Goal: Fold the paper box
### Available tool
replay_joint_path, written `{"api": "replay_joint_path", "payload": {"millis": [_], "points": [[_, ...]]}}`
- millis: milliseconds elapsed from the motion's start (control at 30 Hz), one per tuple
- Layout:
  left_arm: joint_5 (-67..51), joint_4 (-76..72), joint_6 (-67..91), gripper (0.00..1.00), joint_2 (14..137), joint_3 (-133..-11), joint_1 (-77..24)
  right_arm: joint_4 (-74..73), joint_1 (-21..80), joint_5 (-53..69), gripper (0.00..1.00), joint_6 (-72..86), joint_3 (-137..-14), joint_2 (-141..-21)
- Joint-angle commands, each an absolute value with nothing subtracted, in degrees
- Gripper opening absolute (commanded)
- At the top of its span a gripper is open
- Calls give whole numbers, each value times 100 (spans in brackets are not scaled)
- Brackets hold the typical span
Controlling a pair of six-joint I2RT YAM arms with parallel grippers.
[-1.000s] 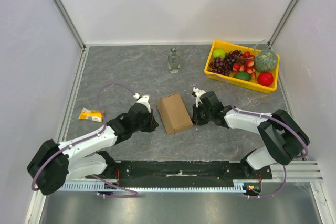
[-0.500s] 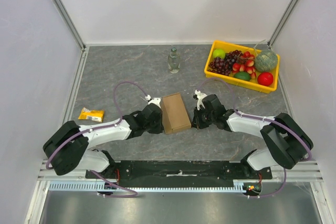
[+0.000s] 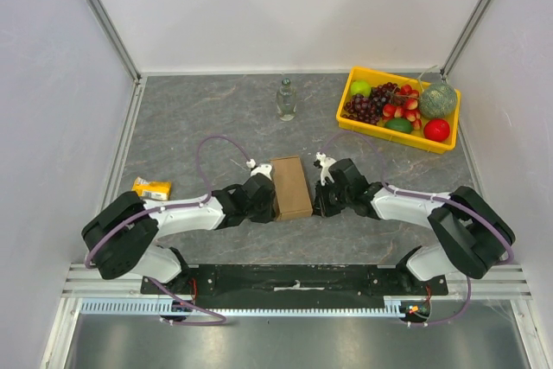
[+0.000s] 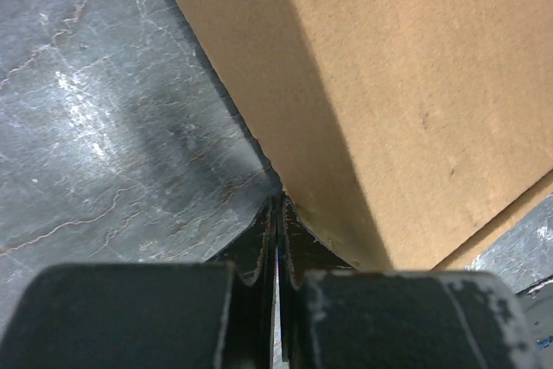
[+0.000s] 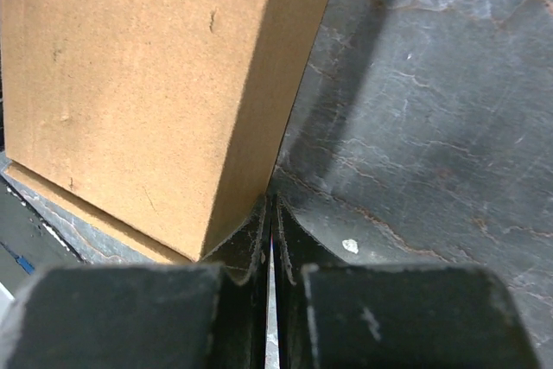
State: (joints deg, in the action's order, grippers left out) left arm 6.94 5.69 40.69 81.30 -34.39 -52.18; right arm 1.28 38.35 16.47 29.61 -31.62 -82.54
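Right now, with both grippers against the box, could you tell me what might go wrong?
The shut left gripper and right gripper meet the box from opposite sides at its base; uneven pushing could spin or tip it. Their narrow tips could also dent the cardboard walls.

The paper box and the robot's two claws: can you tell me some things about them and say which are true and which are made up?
1. The paper box sits between the left gripper and the right gripper. True.
2. Both grippers are wide open. False: both are shut, with their fingers pressed together.
3. The bottle lies on top of the box. False: it stands upright on the table, farther back and apart from the box.
4. The yellow tray has fruit in it. True.
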Motion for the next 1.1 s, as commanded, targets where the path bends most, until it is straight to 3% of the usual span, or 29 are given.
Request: {"api": "replay_joint_path", "payload": {"millis": [0, 367, 500, 867, 1067], "points": [[624, 229, 4386, 2, 8305, -3674, -5370, 246, 3990, 1854, 6, 3155, -3155, -8218], [492, 18, 4561, 2, 8763, -3902, -5660, 334, 4166, 1925, 6, 3322, -3164, -8227], [448, 26, 4658, 2, 8719, -3780, -5800, -394, 4157, 1189, 6, 3024, -3322, -8051], [1256, 992, 5379, 2, 7463, -2821, -5933, -1968, 4043, -614, 14, 2286, -3963, -7585], [1468, 1389, 5064, 2, 6997, -2927, -5231, -2021, 3534, -527, 15, 1951, -4647, -7918]]}}
